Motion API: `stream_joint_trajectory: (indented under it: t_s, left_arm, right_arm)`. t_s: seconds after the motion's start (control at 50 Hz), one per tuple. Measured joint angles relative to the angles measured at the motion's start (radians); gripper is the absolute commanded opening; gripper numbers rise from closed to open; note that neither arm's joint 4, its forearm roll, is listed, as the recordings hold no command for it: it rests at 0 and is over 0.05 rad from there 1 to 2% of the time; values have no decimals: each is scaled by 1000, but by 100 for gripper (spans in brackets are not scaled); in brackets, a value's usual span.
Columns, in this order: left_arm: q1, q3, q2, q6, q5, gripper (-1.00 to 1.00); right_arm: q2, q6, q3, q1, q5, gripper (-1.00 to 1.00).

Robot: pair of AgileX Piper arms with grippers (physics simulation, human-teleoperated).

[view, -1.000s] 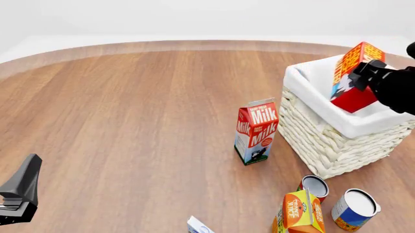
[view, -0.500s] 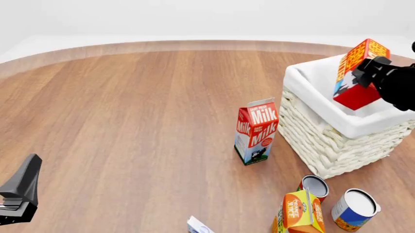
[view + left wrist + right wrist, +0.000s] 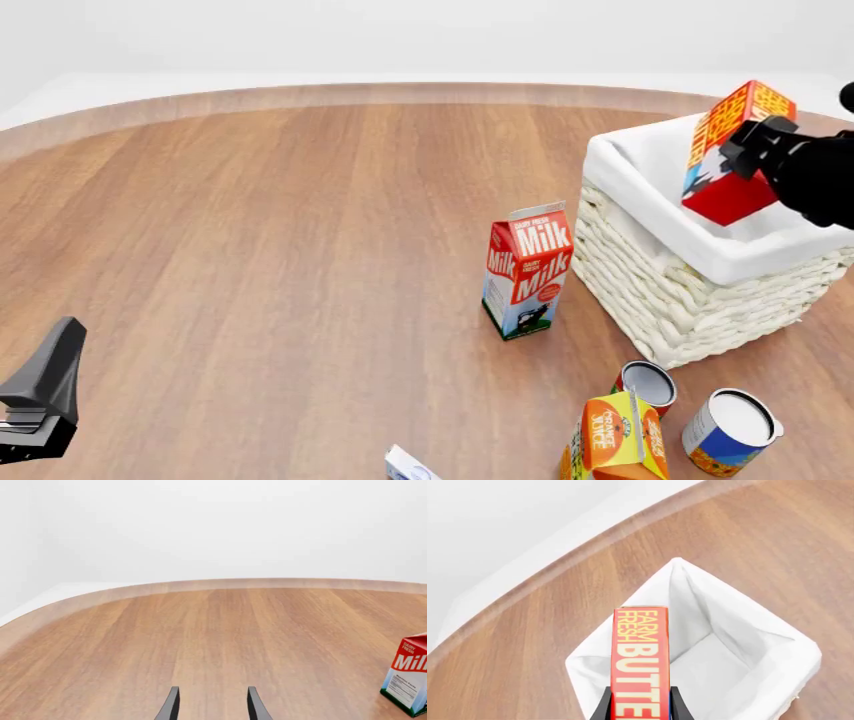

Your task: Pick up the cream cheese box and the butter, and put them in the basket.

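Holding the butter tight and tilted over the basket at 3 o'clock, the right end effector could drop it inside, while the left end effector waits open.

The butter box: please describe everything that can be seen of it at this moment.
The butter box is a red-orange rectangular carton with yellow lettering, "FARM FRESH BUTTER" in the right wrist view, and a bluish patch on one face. It looks like printed cardboard, closed and undamaged. The right gripper is shut on it, one finger on each side, and holds it tilted above the open basket. Its lower red corner hangs over the white cloth liner; whether they touch cannot be told. Nothing else touches it.
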Motion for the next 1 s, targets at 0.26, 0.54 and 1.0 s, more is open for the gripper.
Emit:
stream_joint_trajectory:
  t_s: [0.26, 0.54, 1.0]
  left_arm:
    - [0, 0, 0, 0, 0, 100]
    - [0, 0, 0, 0, 0, 100]
    - [0, 0, 0, 0, 0, 100]
  right_arm:
    - [21, 5, 4, -2, -19, -100]
    - [42, 11, 2, -3, -35, -100]
    - [53, 30, -2, -6, -62, 100]
